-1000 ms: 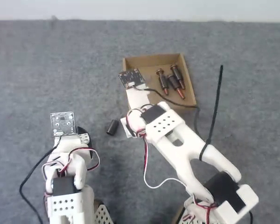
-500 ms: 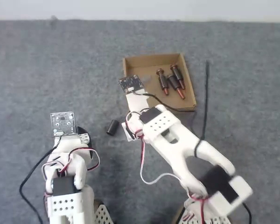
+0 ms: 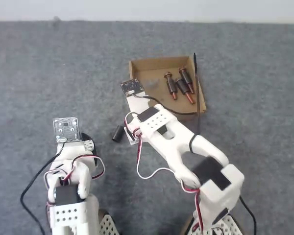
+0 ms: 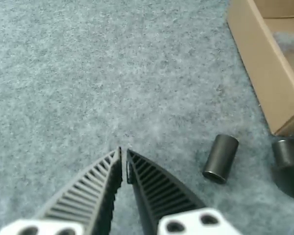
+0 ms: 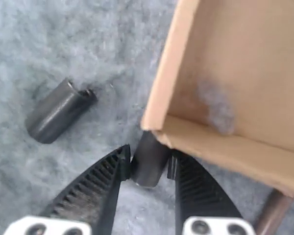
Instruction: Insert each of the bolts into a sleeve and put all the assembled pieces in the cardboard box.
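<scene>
Where the right gripper (image 5: 150, 154) is placed: low at an outer corner of the cardboard box (image 5: 166, 88), over the grey carpet (image 3: 49, 63)
Right gripper's hold: a finger is placed at each side of the targeted sleeve (image 5: 149, 166), but it is not yet clamped
Targeted sleeve: set just beside the box corner, outside the box; upright or lying cannot be told
Loose sleeve (image 5: 56, 115): laid on its side on the carpet, near the targeted one but apart from it
Left gripper (image 4: 123, 152): fingers are brought together with nothing between them, over bare carpet, apart from the loose sleeve
Assembled pieces (image 3: 172, 87): laid together inside the box
Brownish rod (image 5: 272, 213): seen by the box's outer wall; perhaps a bolt, though that is not certain
Step in hand: judged to be the gripping of the targeted sleeve, so that it can be mated with a bolt
How it is done well: the sleeve is best raised straight up so the cardboard wall is not snagged; the grip is best taken at mid-body so the bore is left free; the loose sleeve must not be knocked
</scene>
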`<state>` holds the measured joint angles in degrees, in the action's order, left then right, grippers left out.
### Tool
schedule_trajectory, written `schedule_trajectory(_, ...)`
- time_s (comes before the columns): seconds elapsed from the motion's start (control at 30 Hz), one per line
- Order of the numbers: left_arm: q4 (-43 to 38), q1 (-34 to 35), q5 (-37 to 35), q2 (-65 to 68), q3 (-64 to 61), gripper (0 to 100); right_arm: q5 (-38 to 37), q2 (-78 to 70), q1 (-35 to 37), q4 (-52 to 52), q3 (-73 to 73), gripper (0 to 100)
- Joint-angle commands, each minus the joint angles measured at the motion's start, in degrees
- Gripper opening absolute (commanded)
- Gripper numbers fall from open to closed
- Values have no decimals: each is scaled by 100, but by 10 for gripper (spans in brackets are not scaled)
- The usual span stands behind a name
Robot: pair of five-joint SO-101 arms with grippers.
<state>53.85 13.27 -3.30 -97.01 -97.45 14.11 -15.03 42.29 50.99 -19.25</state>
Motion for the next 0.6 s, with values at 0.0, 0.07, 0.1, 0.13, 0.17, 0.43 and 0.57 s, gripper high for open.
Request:
schedule_trajectory(0.0, -18, 18, 18, -70, 57, 12, 26, -110, 31, -92, 334, 113)
schedule_trajectory(0.07, -26, 18, 18, -70, 57, 12, 26, -233, 22, -75, 404, 112)
schedule_trajectory(0.1, -26, 18, 26, -70, 57, 12, 26, -259, 22, -75, 422, 112)
schedule_trajectory(0.13, -62, 18, 26, -70, 57, 12, 18, -286, 22, -92, 431, 111)
schedule_trajectory(0.17, -88, 26, 26, -70, 57, 12, 18, -286, 22, -92, 431, 110)
schedule_trajectory(0.43, -97, 35, 26, -70, 57, 12, 9, 391, -4, 198, 360, 16)
schedule_trajectory(0.57, -97, 35, 26, -70, 57, 12, -88, 1147, -163, 831, 352, 6)
